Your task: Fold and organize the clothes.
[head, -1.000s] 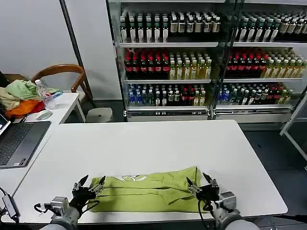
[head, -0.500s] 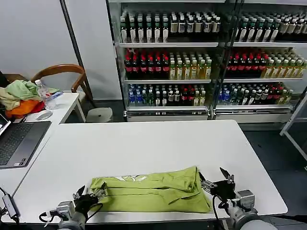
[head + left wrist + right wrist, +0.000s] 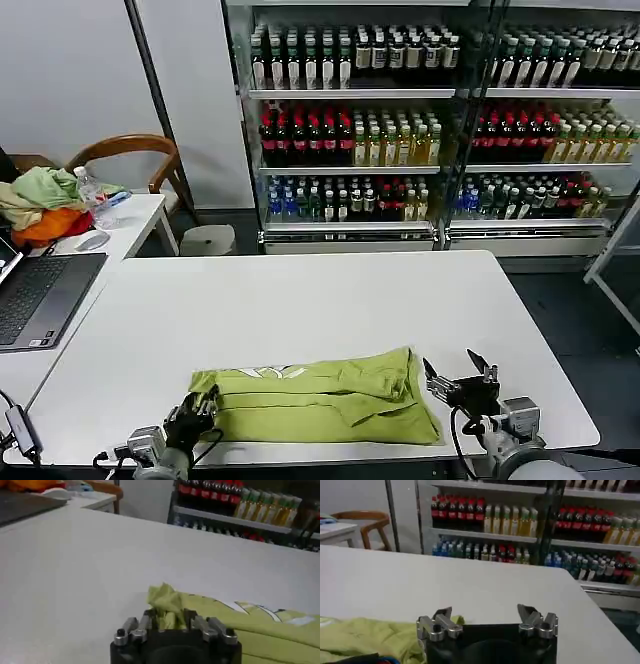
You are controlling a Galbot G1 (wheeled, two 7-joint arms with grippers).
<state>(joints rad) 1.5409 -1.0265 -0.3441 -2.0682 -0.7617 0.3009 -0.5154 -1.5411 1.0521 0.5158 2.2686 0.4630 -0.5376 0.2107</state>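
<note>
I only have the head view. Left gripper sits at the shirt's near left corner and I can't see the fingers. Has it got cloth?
Observer: Yes. In the left wrist view the left gripper is shut on a bunched corner of the T-shirt, and the cloth pokes up between the fingers.
Operator: Right one?
Observer: The right gripper is open with nothing in it. Bare table shows through the gap.
Operator: Touching the shirt?
Observer: No. The T-shirt's edge lies lower than the fingers.
</note>
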